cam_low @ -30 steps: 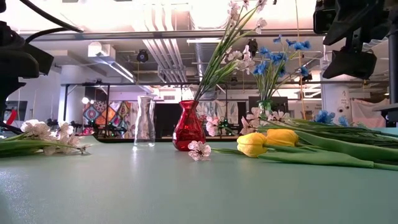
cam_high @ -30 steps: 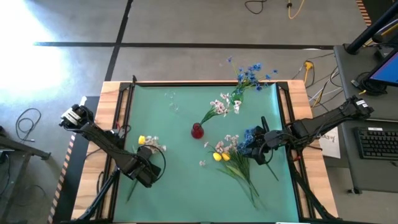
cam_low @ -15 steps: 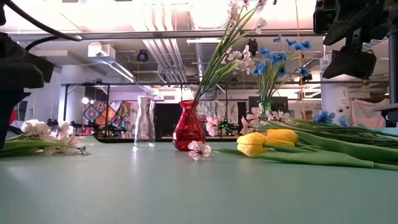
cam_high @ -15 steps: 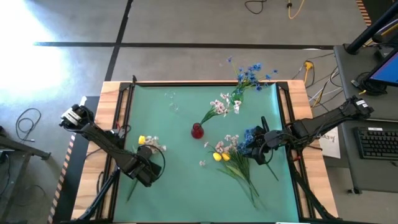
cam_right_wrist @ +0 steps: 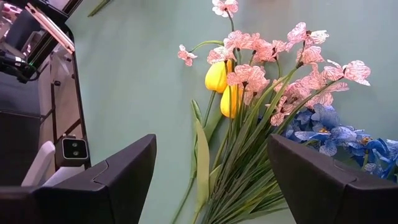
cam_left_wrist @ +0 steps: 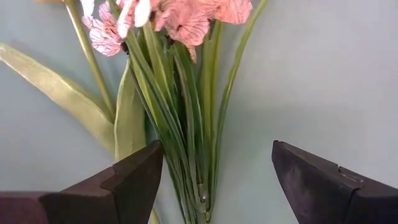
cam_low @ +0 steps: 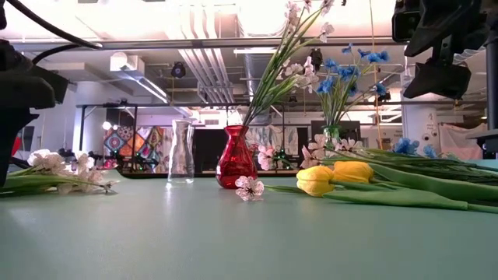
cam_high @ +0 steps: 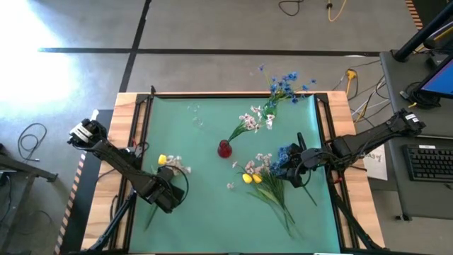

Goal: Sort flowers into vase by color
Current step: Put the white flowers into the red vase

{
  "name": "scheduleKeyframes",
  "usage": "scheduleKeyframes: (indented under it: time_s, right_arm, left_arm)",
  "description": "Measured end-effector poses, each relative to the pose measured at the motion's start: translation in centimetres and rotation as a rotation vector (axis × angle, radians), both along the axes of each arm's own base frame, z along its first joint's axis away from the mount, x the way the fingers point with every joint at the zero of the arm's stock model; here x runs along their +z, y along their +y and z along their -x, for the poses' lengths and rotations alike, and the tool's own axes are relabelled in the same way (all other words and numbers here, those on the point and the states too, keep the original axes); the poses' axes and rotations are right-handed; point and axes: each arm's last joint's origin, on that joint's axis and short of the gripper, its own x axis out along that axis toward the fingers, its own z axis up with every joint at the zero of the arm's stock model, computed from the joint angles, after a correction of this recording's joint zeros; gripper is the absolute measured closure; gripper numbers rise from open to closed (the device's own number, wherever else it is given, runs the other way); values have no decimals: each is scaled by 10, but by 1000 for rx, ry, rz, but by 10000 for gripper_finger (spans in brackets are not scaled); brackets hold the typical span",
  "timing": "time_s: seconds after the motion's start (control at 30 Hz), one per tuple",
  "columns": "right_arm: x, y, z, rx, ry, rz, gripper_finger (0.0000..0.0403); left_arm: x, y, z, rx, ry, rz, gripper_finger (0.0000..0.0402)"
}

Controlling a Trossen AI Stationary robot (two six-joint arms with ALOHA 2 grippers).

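Grey floor (cam_high: 212,35) w/ black tape lines, keyboard (cam_high: 430,161) on side desk (right); ceiling ducts (cam_low: 204,66).

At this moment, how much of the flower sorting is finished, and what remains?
Done: the red vase holds a pinkish-white spray, and a far vase holds blue flowers. In hand: nothing; the left gripper is open over a pink spray, the right gripper open over the mixed pile. Left: the yellow tulips and both piles; the clear vase looks empty.
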Motion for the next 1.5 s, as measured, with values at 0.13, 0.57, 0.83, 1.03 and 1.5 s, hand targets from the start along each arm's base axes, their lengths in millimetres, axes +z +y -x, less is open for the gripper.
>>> scheduleKeyframes:
  time_s: [0.13, 0.57, 0.83, 1.03, 1.5]
  right_arm:
    - [0, 0, 0, 0, 0, 0, 106]
    - [0, 0, 0, 4, 0, 6, 106]
    - [0, 0, 0, 4, -1, 6, 106]
    - [0, 0, 0, 2, 0, 2, 106]
    - [0, 0, 0, 0, 0, 1, 106]
  left_arm:
    - [0, -2, -2, -19, -21, 18, 116]
    - [0, -4, -6, -56, -59, 22, 116]
    - [0, -4, -6, -44, -64, 18, 116]
    - [0, -3, -6, -43, -66, 11, 116]
    - [-21, -9, -13, -29, -12, -31, 184]
